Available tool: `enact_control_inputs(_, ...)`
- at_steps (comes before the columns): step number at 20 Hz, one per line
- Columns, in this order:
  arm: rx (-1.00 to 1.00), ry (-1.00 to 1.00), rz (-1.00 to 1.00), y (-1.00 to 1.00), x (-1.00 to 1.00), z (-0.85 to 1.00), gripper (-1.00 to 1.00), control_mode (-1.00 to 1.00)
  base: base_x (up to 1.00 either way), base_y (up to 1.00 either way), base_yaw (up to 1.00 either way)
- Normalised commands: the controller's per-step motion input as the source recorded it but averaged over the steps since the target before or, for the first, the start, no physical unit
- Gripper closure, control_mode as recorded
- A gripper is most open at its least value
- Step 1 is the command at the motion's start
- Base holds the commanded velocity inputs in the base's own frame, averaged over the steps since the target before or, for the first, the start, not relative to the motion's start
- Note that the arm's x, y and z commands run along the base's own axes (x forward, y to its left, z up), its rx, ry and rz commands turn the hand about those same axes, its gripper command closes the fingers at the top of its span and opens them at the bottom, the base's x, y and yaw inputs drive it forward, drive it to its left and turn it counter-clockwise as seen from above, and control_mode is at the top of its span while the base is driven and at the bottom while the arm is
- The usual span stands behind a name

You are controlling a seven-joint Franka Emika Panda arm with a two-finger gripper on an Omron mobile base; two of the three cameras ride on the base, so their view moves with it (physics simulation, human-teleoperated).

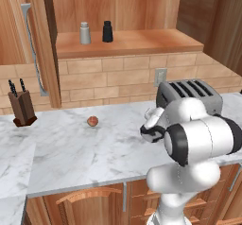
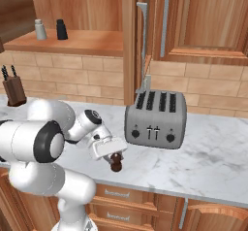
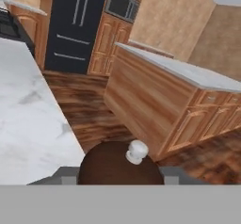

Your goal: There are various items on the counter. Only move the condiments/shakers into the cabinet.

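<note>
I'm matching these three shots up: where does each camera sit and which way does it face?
Left base view: behind the arm's left, facing the counter and cabinet; arm lower right.
Right base view: behind its right, facing the toaster; gripper on pepper mill.
Hand view: on the hand, over the pepper mill.
Both base views share toaster and shakers.

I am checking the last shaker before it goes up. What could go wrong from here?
1. The gripper holds the pepper mill near the counter's front edge; if the grip slips, it may fall to the floor.
2. The toaster stands close beside the hand, so a wide swing could hit it.
3. The grey shaker and black bottle already stand on the cabinet shelf; a careless placement might knock them over.
</note>
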Motion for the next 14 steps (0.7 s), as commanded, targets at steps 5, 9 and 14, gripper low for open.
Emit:
enact_control_inputs(5, -0.05, -0.16, 0.02, 0.34, -0.32, 1.00, 1.00, -1.00, 0.00, 0.00, 0.00)
enact_control_inputs(9, -0.02, -0.01, 0.19, 0.36, -0.44, 1.00, 1.00, -1.00, 0.00, 0.00, 0.00)
enact_control_inputs(14, -0.01, 0.00, 0.27, 0.31, -0.40, 1.00, 1.00, -1.00, 0.00, 0.00, 0.00)
